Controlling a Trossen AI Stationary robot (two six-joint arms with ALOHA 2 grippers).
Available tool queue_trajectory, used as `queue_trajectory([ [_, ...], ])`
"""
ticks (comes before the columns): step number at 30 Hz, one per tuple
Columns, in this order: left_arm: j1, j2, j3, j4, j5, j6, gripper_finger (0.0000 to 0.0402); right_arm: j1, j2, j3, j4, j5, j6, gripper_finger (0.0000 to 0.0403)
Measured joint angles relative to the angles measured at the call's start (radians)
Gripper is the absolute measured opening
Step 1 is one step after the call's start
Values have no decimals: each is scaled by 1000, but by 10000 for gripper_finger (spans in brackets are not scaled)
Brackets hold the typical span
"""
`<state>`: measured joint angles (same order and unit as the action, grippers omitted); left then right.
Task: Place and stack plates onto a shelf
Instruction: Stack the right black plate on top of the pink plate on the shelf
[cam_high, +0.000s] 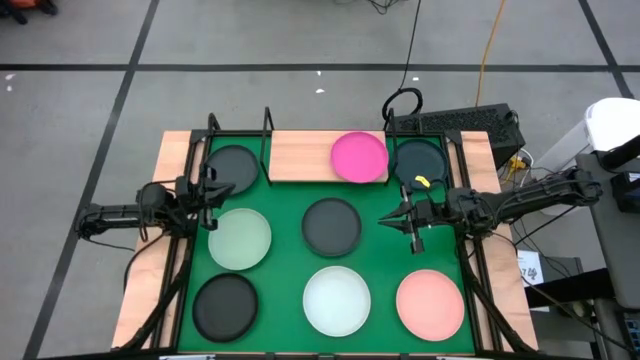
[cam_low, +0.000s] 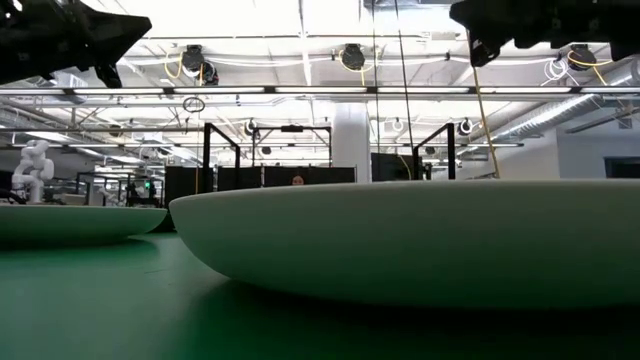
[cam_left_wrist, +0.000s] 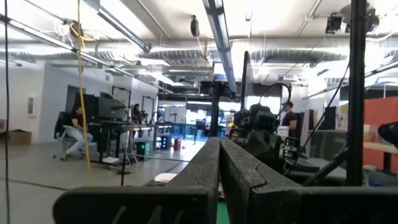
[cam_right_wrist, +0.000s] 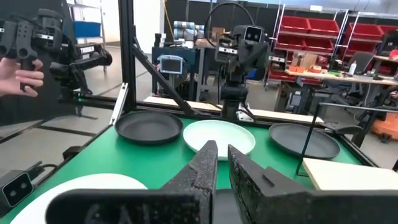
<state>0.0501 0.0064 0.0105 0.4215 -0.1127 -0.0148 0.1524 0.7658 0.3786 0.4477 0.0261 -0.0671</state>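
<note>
The shelf (cam_high: 300, 155), a light wood board on black rods, stands at the mat's far edge, and the magenta plate (cam_high: 359, 157) lies on its right end. Dark plates rest on the mat on either side of it (cam_high: 232, 168) (cam_high: 418, 160). On the green mat also lie the pale green plate (cam_high: 240, 238), a dark plate (cam_high: 331, 226), a black plate (cam_high: 225, 305), the white plate (cam_high: 337, 300) and the light pink plate (cam_high: 430, 303). My left gripper (cam_high: 212, 195) hovers shut between the far-left dark plate and the pale green one. My right gripper (cam_high: 388, 218) hovers shut just right of the centre dark plate.
Black frame posts (cam_high: 266, 130) rise at the shelf's far side, and rails run along both mat edges. In the right wrist view a person's hand (cam_right_wrist: 18, 74) holds a device beyond the table. The low view is filled by the white plate (cam_low: 420, 240).
</note>
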Motion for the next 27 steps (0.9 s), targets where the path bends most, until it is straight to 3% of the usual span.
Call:
queue_trajectory([
  [7, 0, 77, 0, 1, 4, -79, 17, 0, 0, 0, 27, 2, -47, 25],
  [15, -29, 290, 36, 188, 53, -66, 17, 0, 0, 0, 31, 2, -82, 25],
  [18, -45, 362, 127, 48, 29, -37, 17, 0, -1, 0, 32, 2, -93, 25],
  [23, -52, 487, 404, -395, -142, -63, 17, 0, -16, 0, 32, 0, -98, 25],
  [27, -76, 647, 655, -671, -147, -74, 17, 0, -25, 0, 26, -1, -106, 25],
])
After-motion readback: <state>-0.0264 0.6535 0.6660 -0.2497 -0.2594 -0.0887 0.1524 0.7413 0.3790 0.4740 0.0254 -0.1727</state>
